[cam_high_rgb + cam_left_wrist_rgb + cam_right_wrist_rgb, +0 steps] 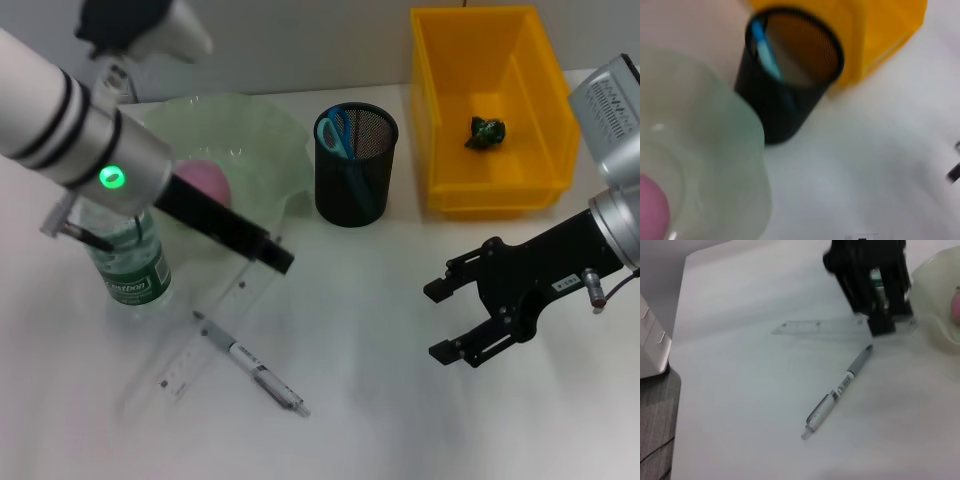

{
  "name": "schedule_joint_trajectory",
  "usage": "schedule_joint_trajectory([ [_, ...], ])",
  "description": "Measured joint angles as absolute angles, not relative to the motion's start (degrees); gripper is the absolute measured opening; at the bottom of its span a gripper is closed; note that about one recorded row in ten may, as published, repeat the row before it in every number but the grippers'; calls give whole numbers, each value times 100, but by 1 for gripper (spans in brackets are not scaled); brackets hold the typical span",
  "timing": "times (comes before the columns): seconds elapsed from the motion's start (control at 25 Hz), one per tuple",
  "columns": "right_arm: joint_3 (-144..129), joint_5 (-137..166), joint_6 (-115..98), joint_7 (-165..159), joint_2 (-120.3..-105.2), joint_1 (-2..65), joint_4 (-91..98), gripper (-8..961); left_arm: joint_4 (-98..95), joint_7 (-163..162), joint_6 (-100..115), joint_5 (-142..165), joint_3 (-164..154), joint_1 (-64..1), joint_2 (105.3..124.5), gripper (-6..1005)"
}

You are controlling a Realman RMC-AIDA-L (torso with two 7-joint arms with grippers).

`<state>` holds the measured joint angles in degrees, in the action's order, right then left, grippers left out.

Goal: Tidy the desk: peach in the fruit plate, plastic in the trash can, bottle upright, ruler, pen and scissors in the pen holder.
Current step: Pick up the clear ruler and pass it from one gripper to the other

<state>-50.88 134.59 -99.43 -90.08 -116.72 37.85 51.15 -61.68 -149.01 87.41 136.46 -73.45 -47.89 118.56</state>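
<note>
Ruler (pixel 215 325) held in left gripper (pixel 268 255)

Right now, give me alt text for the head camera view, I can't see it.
A pen lies on a white desk, the left gripper holding a clear ruler above it and the open right gripper alongside. Behind: upright bottle, fruit plate with peach, pen holder, trash can.

A plain grey wall (pixel 300 45) fills the top of the head view. At the left edge of the right wrist view, a white boxy unit (pixel 652 347) stands above dark grey floor (pixel 657 430).
</note>
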Motion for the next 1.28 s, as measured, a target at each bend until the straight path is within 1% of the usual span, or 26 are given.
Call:
schedule_joint_trajectory([
  [0.44,-4990,13459,-9936,-9007,-11672,3771,5061,810,-6486,-14580,9506,13432,-5622,-4876,11812,388],
  [0.64,-4851,13433,-9947,-9007,-11672,3740,5053,810,-6475,-14498,9646,12962,-5231,-4848,11693,389],
  [0.76,-4805,13427,-9943,-9007,-11672,3730,5053,809,-6449,-14492,9647,12702,-5203,-4809,11654,389],
  [1.08,-4617,13407,-9940,-9007,-11671,3724,5053,809,-6423,-14312,9602,12066,-5064,-4731,11648,389],
  [1.28,-4399,13387,-9948,-8973,-11676,3692,5053,809,-6347,-13983,9499,11602,-4895,-4618,11747,390],
])
